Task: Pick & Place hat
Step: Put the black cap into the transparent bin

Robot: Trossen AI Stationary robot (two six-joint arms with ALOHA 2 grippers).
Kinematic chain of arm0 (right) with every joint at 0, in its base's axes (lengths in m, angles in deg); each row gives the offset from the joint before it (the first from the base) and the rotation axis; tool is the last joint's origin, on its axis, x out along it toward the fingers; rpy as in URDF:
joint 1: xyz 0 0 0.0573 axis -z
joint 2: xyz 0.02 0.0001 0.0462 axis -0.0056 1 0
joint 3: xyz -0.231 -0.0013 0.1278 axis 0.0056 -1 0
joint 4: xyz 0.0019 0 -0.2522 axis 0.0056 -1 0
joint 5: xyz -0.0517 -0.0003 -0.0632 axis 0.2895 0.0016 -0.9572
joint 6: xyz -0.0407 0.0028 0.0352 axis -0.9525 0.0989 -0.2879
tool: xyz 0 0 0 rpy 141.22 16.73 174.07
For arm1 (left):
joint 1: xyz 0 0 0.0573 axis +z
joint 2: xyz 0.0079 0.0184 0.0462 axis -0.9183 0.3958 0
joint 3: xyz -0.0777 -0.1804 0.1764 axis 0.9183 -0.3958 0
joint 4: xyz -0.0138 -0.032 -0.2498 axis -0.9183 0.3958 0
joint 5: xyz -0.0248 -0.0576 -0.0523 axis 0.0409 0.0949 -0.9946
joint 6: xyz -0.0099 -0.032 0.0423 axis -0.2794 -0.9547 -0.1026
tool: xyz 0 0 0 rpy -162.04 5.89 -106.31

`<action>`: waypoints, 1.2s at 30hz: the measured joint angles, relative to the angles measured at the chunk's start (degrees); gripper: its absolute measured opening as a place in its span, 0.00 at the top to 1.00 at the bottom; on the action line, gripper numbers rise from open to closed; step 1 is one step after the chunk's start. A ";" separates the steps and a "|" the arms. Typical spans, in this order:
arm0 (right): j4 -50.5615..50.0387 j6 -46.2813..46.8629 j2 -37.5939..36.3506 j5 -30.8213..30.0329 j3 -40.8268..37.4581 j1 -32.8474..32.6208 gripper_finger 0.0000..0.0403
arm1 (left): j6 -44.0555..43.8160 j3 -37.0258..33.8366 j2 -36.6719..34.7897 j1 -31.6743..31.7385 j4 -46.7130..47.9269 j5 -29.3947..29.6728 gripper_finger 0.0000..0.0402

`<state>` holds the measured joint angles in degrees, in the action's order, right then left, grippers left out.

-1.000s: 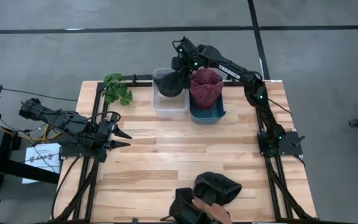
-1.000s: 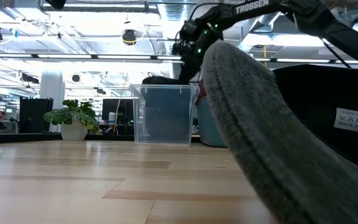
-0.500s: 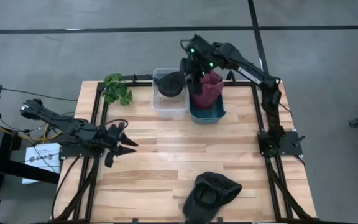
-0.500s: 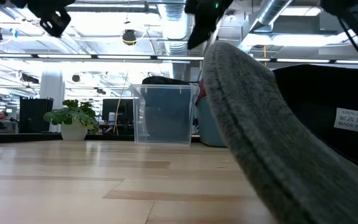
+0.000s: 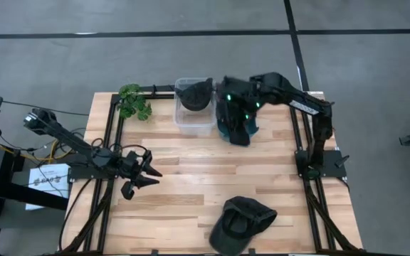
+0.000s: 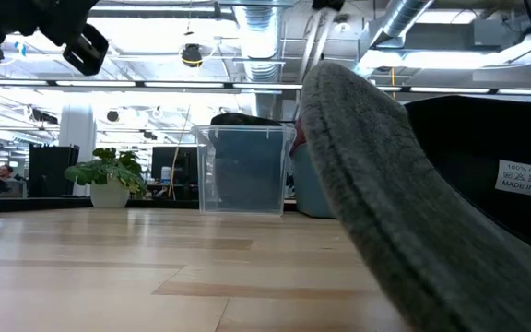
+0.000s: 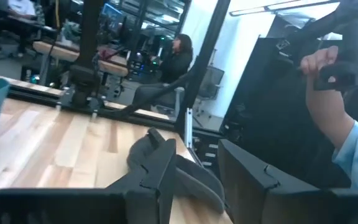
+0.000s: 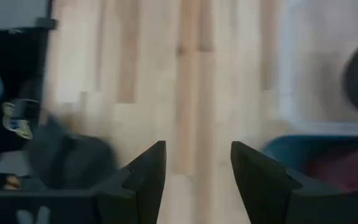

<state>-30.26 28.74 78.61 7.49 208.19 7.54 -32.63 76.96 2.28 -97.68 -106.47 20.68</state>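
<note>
A dark grey cap (image 5: 242, 222) lies on the wooden table near its near edge; it fills the right of the low view (image 6: 385, 203). A second dark hat (image 5: 194, 94) sits in a clear bin (image 5: 193, 122). A maroon hat (image 8: 347, 169) sits in a blue bin (image 8: 303, 146). My right gripper (image 5: 235, 131) hangs open above the blue bin, holding nothing (image 8: 197, 149). My left gripper (image 5: 148, 171) is open over the table's left part, pointing toward the grey cap (image 7: 143, 149), with nothing between its fingers (image 7: 194, 149).
A small green plant (image 5: 134, 101) stands at the table's far left corner. A person's hand (image 7: 328, 87) shows beyond the table's near edge. Bare wood lies between the bins and the grey cap.
My right gripper has swung from above the clear bin toward the table's right and near side and now hangs over the blue bin. My left gripper has come down and a little toward the near edge. A person's hand at the grey cap has drawn away.
</note>
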 joint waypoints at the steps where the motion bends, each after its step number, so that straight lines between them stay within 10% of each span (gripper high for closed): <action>1: 0.25 2.31 -0.43 0.00 -0.17 -1.73 0.58 | -0.07 -0.33 2.21 -0.47 -2.64 0.02 0.71; 8: 0.08 14.97 -3.52 -8.41 -0.35 -16.43 0.58 | 0.09 0.79 17.94 -4.55 -16.44 -0.01 0.71; 20: 0.28 42.24 -3.21 -41.77 -1.06 -44.75 0.58 | 1.48 3.38 28.45 -5.51 -20.72 1.17 0.71; 27: 2.38 65.22 -3.24 -58.81 -14.39 -56.57 0.58 | 3.17 5.96 28.39 -2.99 -22.17 5.06 0.71; 36: 26.33 77.84 -3.21 -60.91 -39.70 -63.12 0.58 | 2.82 7.04 28.38 -2.02 -21.88 0.70 0.71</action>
<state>-3.93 106.58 75.40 -53.42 168.50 -55.58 -29.82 84.00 30.65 -99.70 -128.35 21.39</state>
